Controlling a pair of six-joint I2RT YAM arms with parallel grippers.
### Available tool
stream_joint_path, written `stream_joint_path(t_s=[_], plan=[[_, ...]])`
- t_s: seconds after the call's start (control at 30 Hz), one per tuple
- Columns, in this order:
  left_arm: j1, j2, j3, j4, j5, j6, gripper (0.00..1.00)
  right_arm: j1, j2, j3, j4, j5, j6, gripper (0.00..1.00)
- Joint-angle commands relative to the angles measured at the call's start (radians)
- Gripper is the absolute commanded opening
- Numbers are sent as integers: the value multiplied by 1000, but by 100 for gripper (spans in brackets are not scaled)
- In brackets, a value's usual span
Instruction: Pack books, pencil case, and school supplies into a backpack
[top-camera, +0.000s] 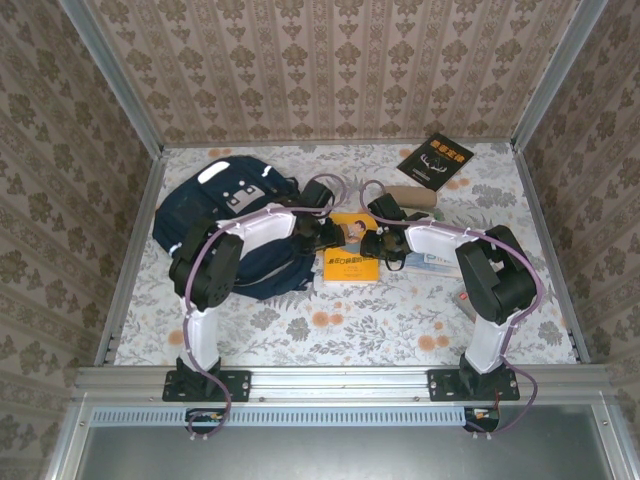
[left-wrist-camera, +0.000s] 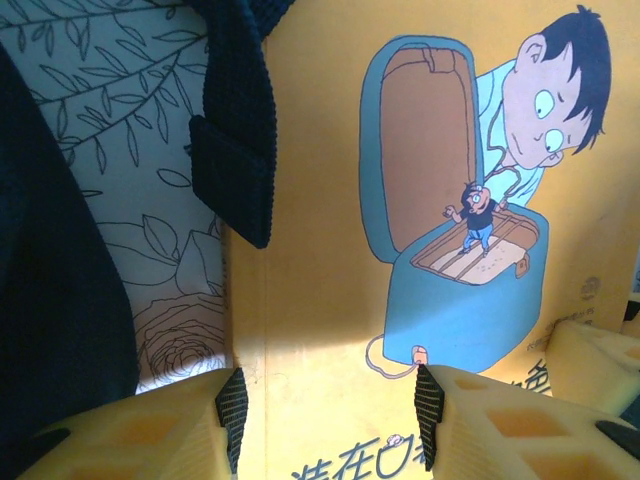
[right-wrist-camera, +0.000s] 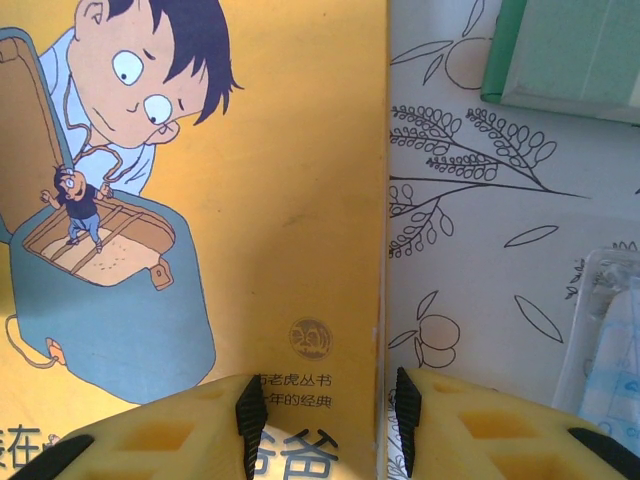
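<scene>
Two yellow-fingered claws hang over one yellow book lying flat on a flowered tablecloth (right-wrist-camera: 470, 250).

The left claw (left-wrist-camera: 330, 425) has its jaws apart with nothing pinched. The yellow book (left-wrist-camera: 320, 300) lies directly beneath it, and the book's left edge runs just inside the claw's left finger. The navy backpack (left-wrist-camera: 50, 300) lies to the left of this claw. One of its dark straps (left-wrist-camera: 235, 170) crosses the book's edge ahead of the fingers.

The right claw (right-wrist-camera: 325, 425) is also parted and empty. It straddles the same book's right edge, which sits just inside its right finger. A green box (right-wrist-camera: 570, 50) lies ahead and to the right of it. A clear pack (right-wrist-camera: 610, 340) is beside its right finger.

The book looks like a thin paperback, so it is probably light, floppy and smooth-covered. It lies flush on the cloth, leaving little room to get a finger under it. The best hold is likely along the two opposite edges, one claw on each, because a single corner grip would probably let it droop or slip. The strap may snag as the book lifts.
</scene>
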Motion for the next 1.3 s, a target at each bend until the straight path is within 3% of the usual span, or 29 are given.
stream_joint_path(t_s=[0.0, 0.2, 0.43, 0.67, 0.83, 0.93, 1.1, 1.27], plan=[[-5, 42, -2, -75, -64, 30, 51, -5, 44, -27, 0, 3, -8, 43], [-9, -46, -44, -42, -99, 32, 51, -4, 52, -31, 3, 1, 3, 40], [-9, -4, -29, -84, -102, 41, 51, -4, 60, -28, 3, 0, 9, 40], [-10, 55, -43, 48, 75, 9, 51, -2, 72, -21, 6, -18, 12, 40], [-8, 57, -52, 67, 100, 1, 50, 0, 71, -21, 13, -20, 13, 40], [-6, 26, -88, 187, 203, -22, 48, 0, 69, -24, 17, -27, 15, 39], [1, -45, -164, 526, 458, -120, 47, 0, 58, -34, 26, -28, 19, 39], [8, -85, -186, 631, 544, -140, 46, 0, 49, -38, 26, -24, 20, 39]])
